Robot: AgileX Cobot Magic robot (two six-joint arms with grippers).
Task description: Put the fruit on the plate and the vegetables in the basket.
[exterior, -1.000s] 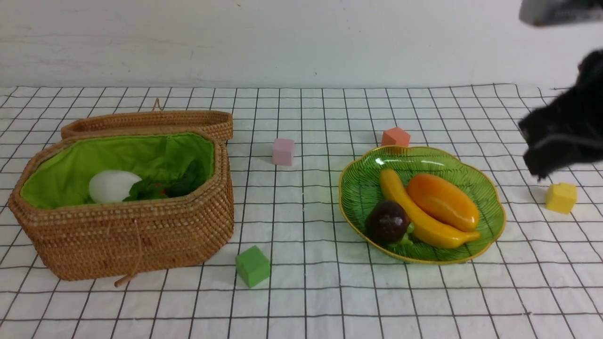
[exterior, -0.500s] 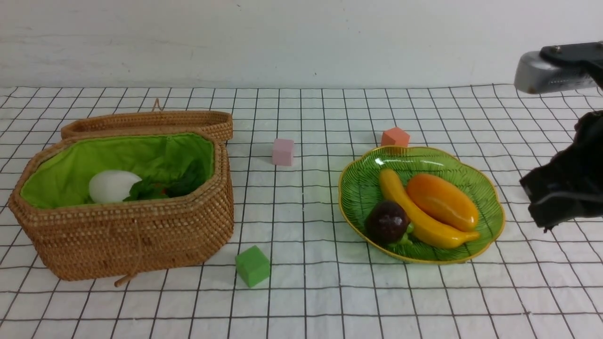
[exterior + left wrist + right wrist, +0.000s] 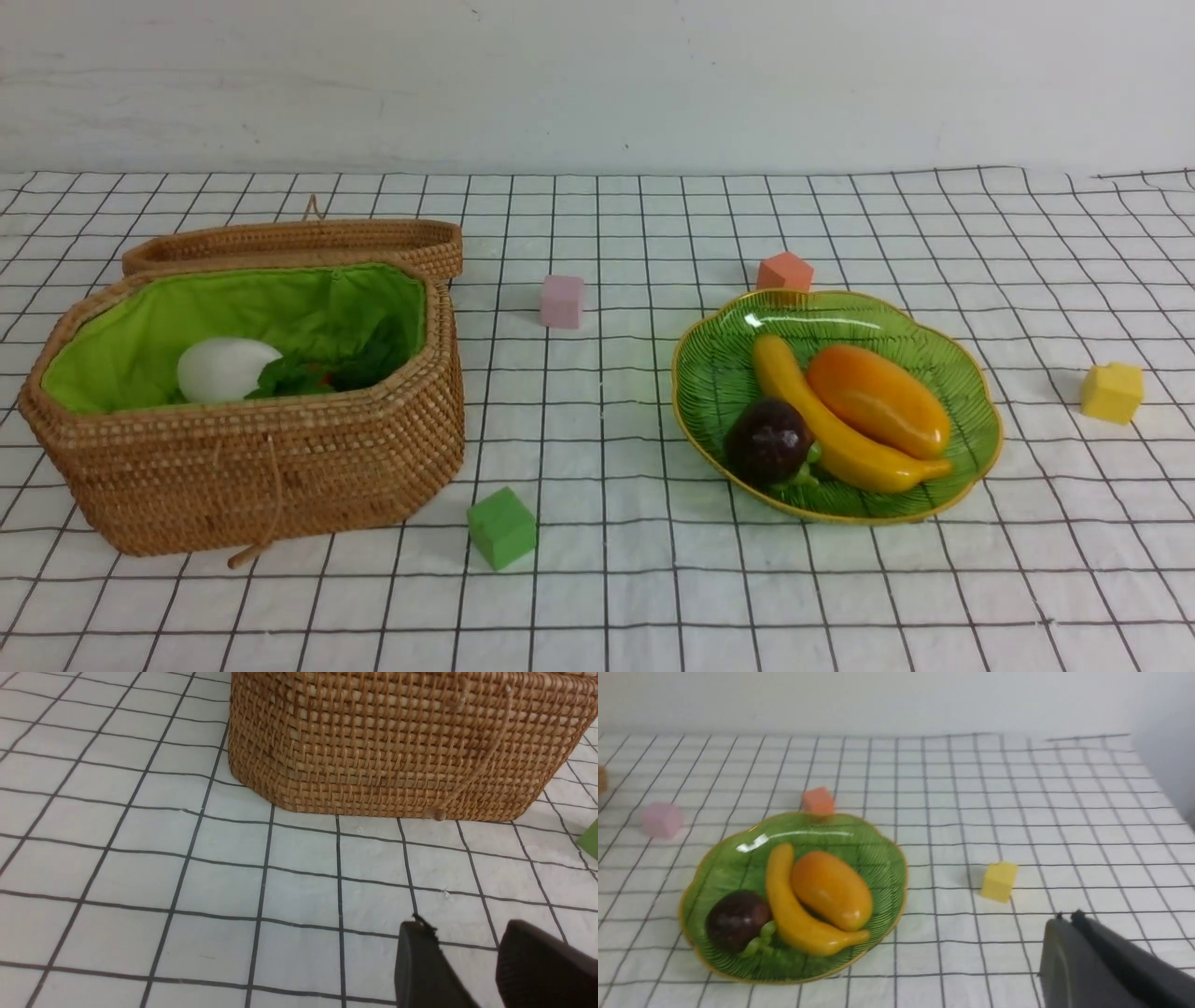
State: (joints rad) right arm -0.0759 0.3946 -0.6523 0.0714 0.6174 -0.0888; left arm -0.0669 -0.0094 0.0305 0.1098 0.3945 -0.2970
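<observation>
The green plate (image 3: 971,411) (image 3: 714,868) holds a yellow banana (image 3: 822,429) (image 3: 794,914), an orange mango (image 3: 878,397) (image 3: 831,889) and a dark purple mangosteen (image 3: 767,439) (image 3: 735,919). The woven basket (image 3: 271,467) (image 3: 397,742) with green lining stands at the left, its lid folded back. Inside it lie a white radish (image 3: 224,369) and dark green leaves (image 3: 322,373) with a bit of orange; the rest of the vegetables is hidden. Neither arm shows in the front view. My left gripper (image 3: 467,931) hovers open and empty over the cloth near the basket's wall. My right gripper (image 3: 1066,917) is shut and empty, off to the plate's side.
Foam cubes lie scattered on the checked cloth: pink (image 3: 561,301), orange-red (image 3: 784,272) right behind the plate, yellow (image 3: 1112,392) (image 3: 998,881) at the right, green (image 3: 502,527) in front between basket and plate. A white wall closes the back.
The right arm has pulled back to the right and left the front view, uncovering the yellow cube. Fruit, vegetables, plate and basket have not moved.
</observation>
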